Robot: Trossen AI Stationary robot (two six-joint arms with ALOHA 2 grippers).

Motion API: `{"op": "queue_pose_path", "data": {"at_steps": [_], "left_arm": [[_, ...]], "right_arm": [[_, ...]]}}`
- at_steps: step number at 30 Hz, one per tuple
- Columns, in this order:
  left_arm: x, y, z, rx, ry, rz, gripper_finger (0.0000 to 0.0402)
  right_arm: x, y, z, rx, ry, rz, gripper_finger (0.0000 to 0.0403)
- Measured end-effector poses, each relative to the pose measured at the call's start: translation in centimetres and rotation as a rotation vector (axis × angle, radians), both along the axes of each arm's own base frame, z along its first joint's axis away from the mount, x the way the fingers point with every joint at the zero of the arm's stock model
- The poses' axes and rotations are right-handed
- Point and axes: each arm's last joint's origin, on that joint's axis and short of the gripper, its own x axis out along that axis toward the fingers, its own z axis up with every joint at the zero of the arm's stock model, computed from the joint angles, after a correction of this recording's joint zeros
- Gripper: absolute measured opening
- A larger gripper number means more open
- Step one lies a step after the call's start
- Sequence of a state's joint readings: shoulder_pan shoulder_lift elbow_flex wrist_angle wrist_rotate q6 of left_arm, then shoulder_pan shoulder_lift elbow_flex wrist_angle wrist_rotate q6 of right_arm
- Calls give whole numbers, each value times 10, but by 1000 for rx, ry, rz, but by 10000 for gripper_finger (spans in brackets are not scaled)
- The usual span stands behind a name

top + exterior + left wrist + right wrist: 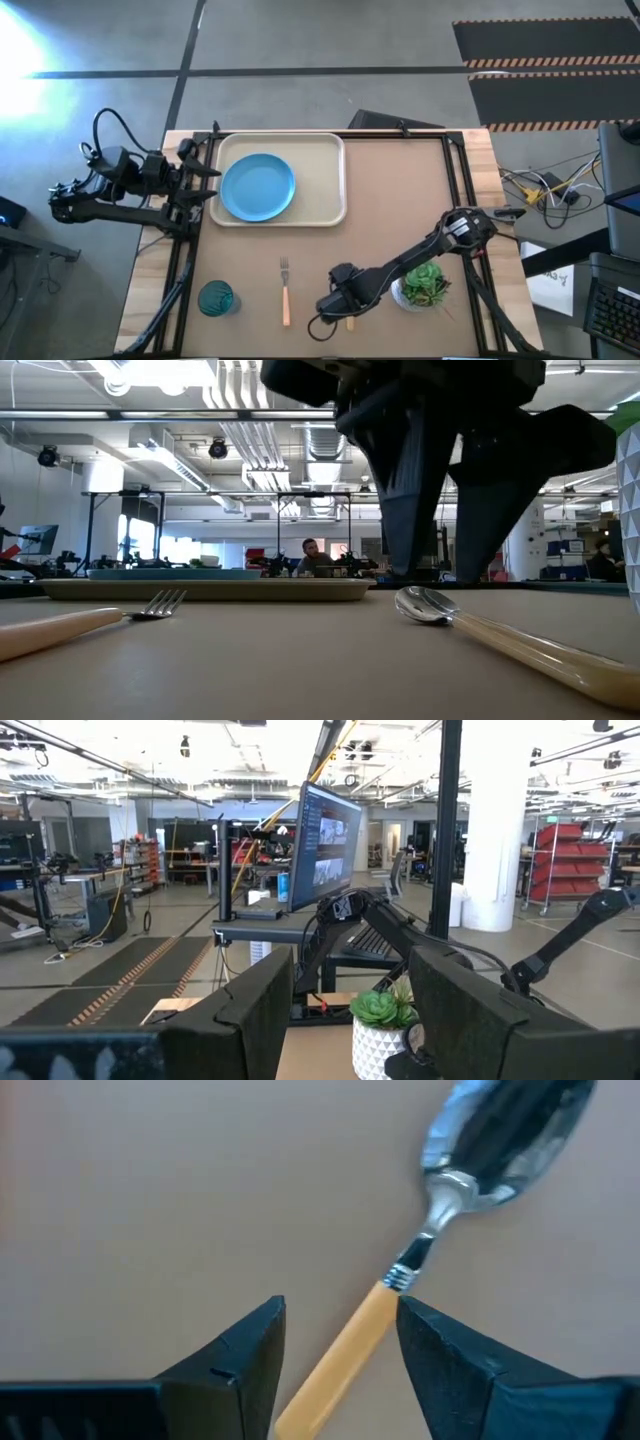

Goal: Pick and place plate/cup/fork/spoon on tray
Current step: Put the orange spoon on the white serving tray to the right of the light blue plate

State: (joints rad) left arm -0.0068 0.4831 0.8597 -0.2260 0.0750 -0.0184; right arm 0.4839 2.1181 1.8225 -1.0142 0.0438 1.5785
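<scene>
Right gripper (338, 1345) hangs low over the table (400, 200), fingers apart, the spoon (440, 1240) lying on the surface with its orange handle running between them and its bowl out ahead of the tips. No grip on it. Left gripper (212, 180) waits beside the tray (322, 180), fingers spread, with the plate (257, 187) on the tray just past it.
</scene>
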Motion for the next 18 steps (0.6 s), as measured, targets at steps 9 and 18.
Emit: {"op": "queue_pose_path", "data": {"at_steps": [9, 18], "left_arm": [[0, 0, 0, 0, 0, 0, 185], [0, 0, 0, 0, -1, -1, 185]], "right_arm": [[-6, -3, -13, -4, 44, -139, 183], [-7, -6, -16, -50, 13, -318, 183]]}}
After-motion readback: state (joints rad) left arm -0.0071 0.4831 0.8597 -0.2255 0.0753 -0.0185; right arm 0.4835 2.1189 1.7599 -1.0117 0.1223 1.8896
